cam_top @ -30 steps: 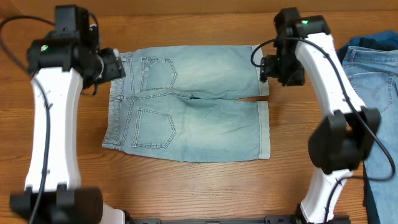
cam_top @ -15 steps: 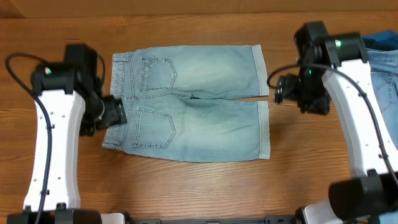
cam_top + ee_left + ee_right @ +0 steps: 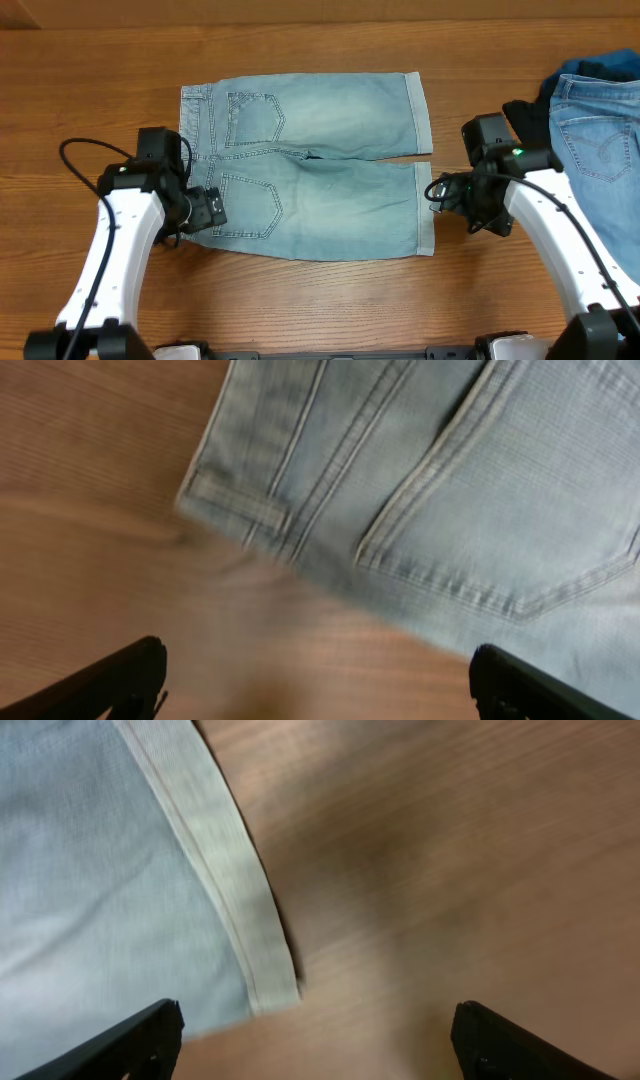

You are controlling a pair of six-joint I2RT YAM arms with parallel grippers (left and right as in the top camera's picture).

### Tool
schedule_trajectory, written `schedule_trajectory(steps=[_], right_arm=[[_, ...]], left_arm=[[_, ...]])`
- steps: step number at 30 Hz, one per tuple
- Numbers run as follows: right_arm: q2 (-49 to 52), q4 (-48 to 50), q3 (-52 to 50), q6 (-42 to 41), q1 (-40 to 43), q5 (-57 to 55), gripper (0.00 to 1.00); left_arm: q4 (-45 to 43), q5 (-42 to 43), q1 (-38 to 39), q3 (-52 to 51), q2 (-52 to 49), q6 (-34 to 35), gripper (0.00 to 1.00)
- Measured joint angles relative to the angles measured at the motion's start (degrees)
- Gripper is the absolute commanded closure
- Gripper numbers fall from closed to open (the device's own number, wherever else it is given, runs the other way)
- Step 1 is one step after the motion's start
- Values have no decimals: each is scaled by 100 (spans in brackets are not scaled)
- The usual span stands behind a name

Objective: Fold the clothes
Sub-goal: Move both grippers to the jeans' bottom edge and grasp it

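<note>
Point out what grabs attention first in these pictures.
The pale denim shorts lie spread flat, back pockets up, in the middle of the wooden table. The left gripper hovers open at the near waistband corner and the right gripper open by the near cuffed hem. A heap of bluer denim sits at the table's right edge.

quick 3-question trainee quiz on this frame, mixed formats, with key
1. True or false: the left hand is shut on the shorts.
2. Which part of the shorts is nearest the right hand? A) waistband B) cuffed hem C) belt loop
3. Fill in: the shorts lie flat with the two ___ pockets facing up.

Key: 1 false, its fingers are spread open and hold nothing; 2 B; 3 back.
</note>
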State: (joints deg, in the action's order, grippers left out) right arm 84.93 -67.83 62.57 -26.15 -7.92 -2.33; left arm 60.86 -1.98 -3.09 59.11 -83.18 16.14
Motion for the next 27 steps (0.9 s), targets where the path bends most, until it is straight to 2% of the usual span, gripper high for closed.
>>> schedule_trajectory(steps=[5, 9, 16, 19, 27], right_arm=[[11, 708, -728, -57, 0, 136, 11], [11, 1143, -1034, -55, 0, 210, 11], [13, 2072, -1534, -52, 0, 216, 10], [11, 2472, -1779, -52, 0, 214, 7], [13, 3477, -2173, 33, 0, 214, 5]], left_arm=[[-564, 50, 0, 0, -595, -2, 0], [-647, 46, -2, 0, -804, -4, 0], [-695, -50, -278, -2, -815, -177, 0], [-841, -50, -345, -70, -815, -293, 0], [-1611, -44, -649, -623, -824, -461, 0]])
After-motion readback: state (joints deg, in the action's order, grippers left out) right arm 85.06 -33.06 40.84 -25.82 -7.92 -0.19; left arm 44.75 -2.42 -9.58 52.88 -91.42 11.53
